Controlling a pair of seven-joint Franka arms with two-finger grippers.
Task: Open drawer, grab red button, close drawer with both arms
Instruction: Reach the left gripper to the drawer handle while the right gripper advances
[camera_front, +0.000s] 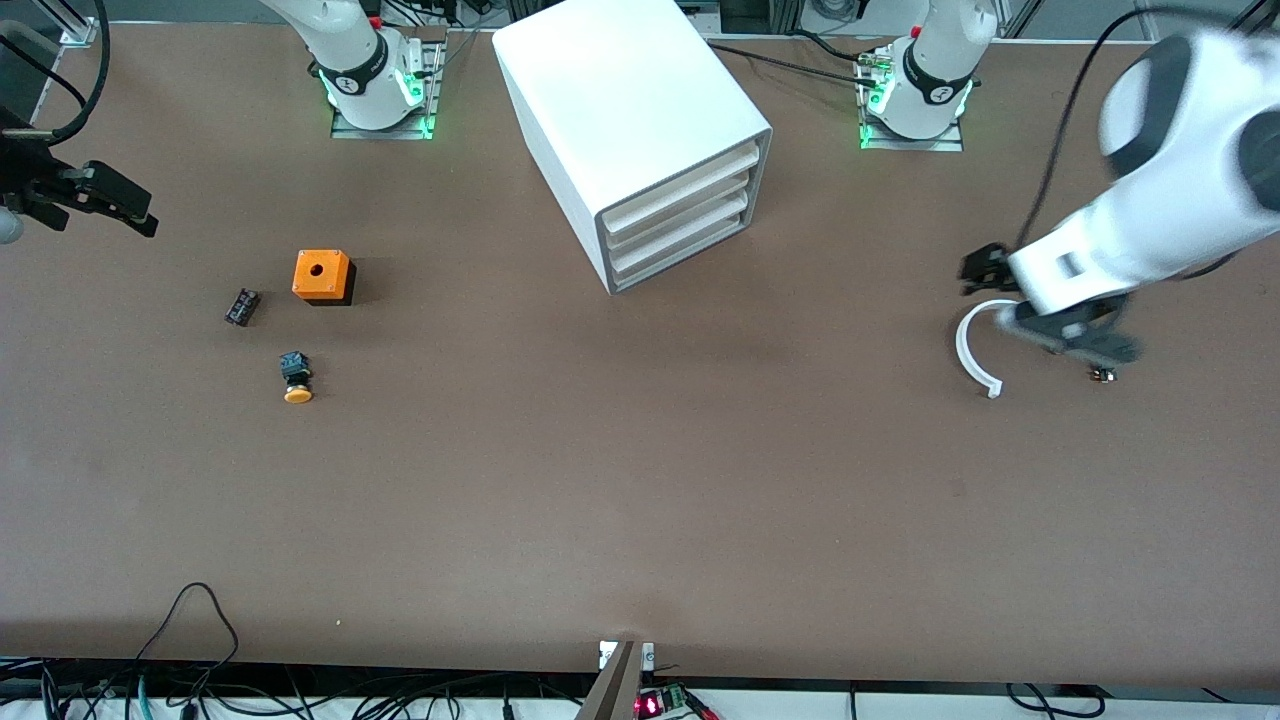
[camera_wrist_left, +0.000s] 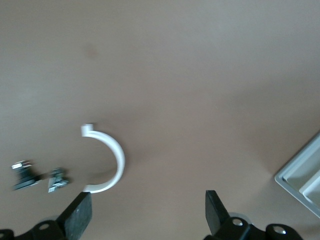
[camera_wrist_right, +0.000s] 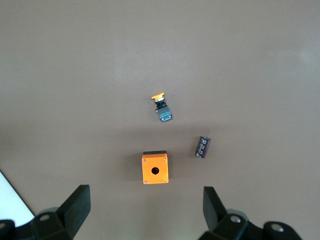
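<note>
Nearest the front camera, toward the right arm's end of the table, lies a small button with an orange cap, on its side with the cap pointing toward the camera. A little farther from the camera sits a small dark part, and beside it an orange box with a round hole in its top. All three lie apart from one another, none touching.

Toward the left arm's end, a white curved strip lies flat on the table, shaped like an open hook. The left gripper hangs over the table just beside that strip, with its fingers spread wide and nothing between them. A couple of tiny dark bits lie near the strip; what they are I cannot tell.

The right gripper hovers at the edge of the right arm's end of the table, over the spot near the orange box, its fingers also wide apart and empty.

Farthest from the camera, between the two arm bases, stands the white cabinet, turned at an angle so its front faces the left arm's end. Its three drawers are all pushed in; the drawer at the bottom sits flush with the two above it. The red button does not show anywhere on the table
</note>
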